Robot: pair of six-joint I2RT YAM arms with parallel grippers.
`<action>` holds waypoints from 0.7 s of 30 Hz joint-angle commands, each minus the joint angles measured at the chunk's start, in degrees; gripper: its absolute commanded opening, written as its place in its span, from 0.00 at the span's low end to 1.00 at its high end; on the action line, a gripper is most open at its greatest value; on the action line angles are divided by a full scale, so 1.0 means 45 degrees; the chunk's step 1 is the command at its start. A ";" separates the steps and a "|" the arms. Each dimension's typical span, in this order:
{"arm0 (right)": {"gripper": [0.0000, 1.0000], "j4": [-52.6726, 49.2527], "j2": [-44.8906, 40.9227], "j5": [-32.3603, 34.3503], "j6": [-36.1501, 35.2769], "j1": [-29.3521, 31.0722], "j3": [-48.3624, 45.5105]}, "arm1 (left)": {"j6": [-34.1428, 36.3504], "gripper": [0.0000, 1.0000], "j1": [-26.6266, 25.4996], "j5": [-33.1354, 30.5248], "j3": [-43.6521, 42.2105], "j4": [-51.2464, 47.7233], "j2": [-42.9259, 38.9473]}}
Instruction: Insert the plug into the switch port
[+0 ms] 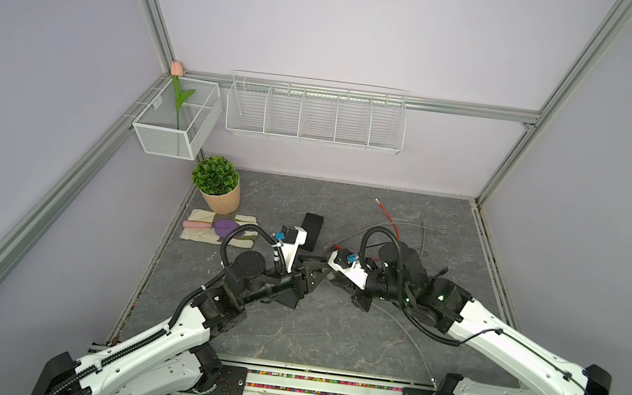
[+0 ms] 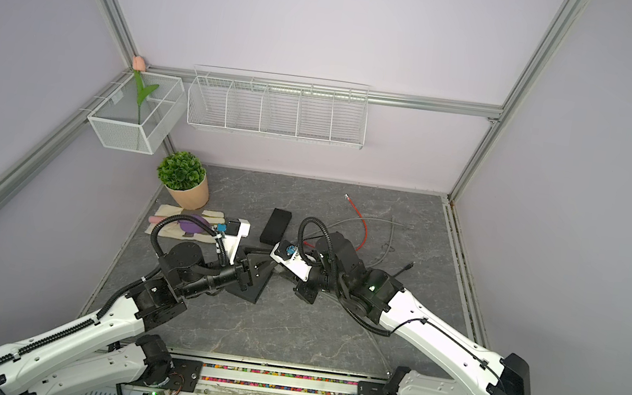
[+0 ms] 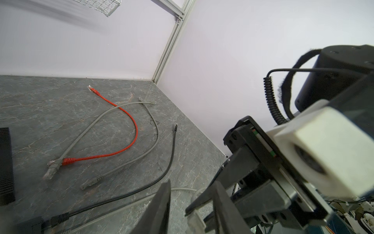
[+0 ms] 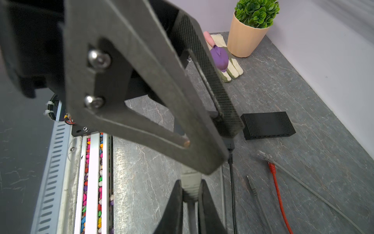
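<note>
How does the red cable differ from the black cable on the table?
The red cable bends in a tight arc; the black cable sweeps in a gentler curve. The red cable's far end is a blocky plug, the black cable's a slim pin. Both lie on the table.

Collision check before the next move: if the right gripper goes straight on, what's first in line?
The left gripper: its near fingertip sits just ahead of the pale plug the right gripper holds. Gap looks tiny; depth unclear.
</note>
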 commanded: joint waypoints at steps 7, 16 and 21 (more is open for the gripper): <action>0.08 -0.1887 0.1492 -0.3390 -0.0331 -0.1463 0.2254 | 0.0348 0.37 -0.0101 0.0564 0.0429 0.0678 -0.0328; 0.08 -0.2984 0.2227 -0.6572 -0.1138 -0.2065 0.3291 | 0.0680 0.38 -0.0096 0.0406 0.0627 0.0613 -0.0334; 0.09 -0.3978 0.2697 -0.7207 -0.1645 -0.2135 0.3907 | 0.0581 0.34 -0.0101 0.0733 0.0797 0.0979 0.0103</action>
